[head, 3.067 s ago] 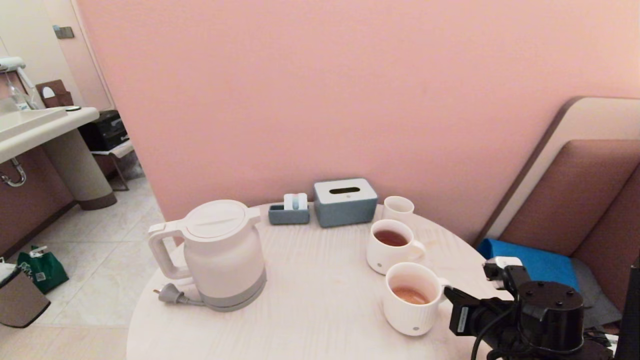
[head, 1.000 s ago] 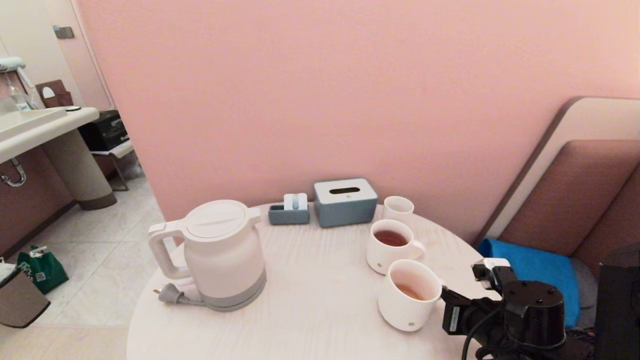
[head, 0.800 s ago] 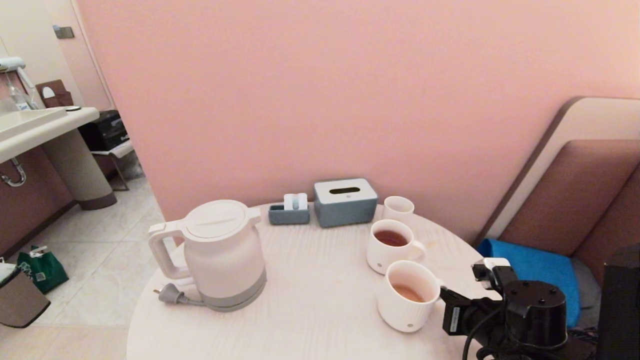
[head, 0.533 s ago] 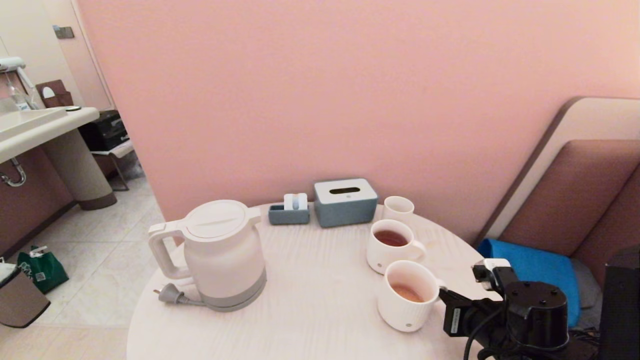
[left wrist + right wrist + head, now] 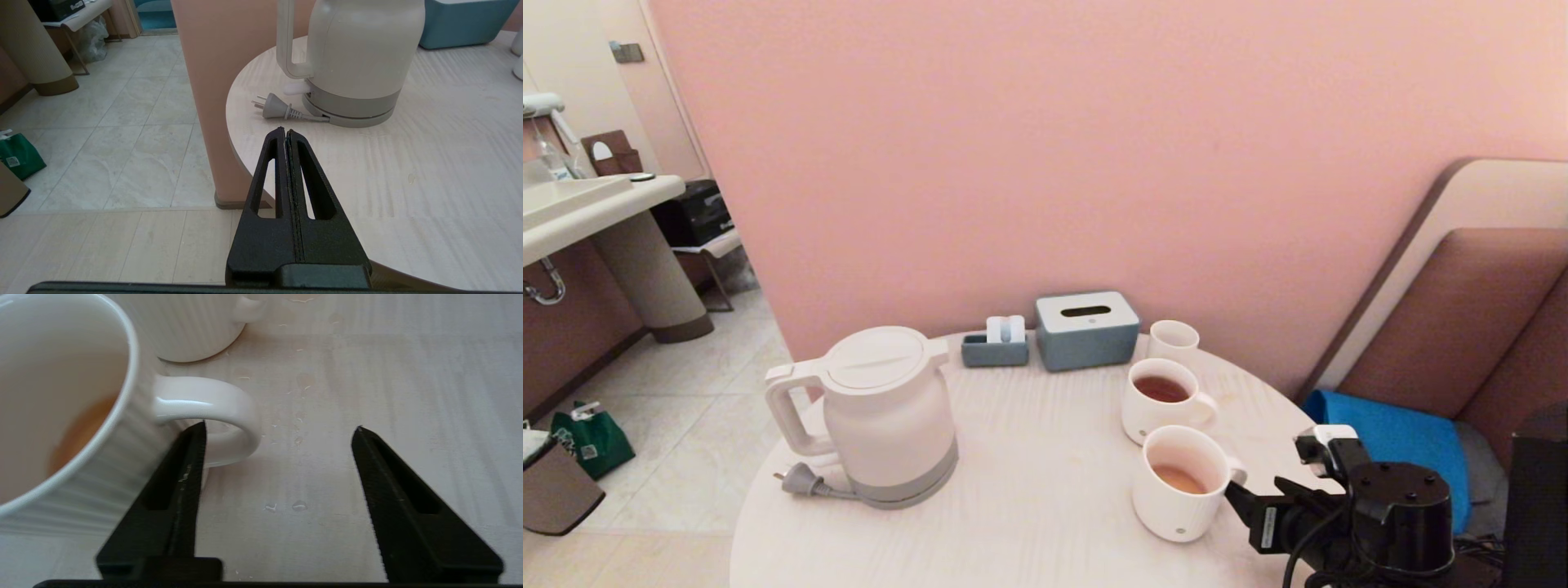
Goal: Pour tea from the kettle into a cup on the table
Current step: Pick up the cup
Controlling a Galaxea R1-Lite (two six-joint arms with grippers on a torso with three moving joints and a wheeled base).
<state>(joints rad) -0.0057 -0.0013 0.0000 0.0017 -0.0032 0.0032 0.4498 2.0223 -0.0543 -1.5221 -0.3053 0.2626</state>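
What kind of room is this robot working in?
Probably a hotel room or guest suite: a small round table with a kettle and tissue box, a washbasin beside it, and a padded seat.

A plain pink wall (image 5: 1045,147) fills most of the room's back. To its left the floor (image 5: 686,384) is laid with pale marbled tiles, and farther left of the wall a white washbasin counter (image 5: 580,208) stands on a round beige pedestal (image 5: 654,278). A green bag (image 5: 592,441) lies on the tiles below that counter. To the wall's right sits a brown padded bench (image 5: 1462,327) with a blue cushion (image 5: 1396,433) on its seat.
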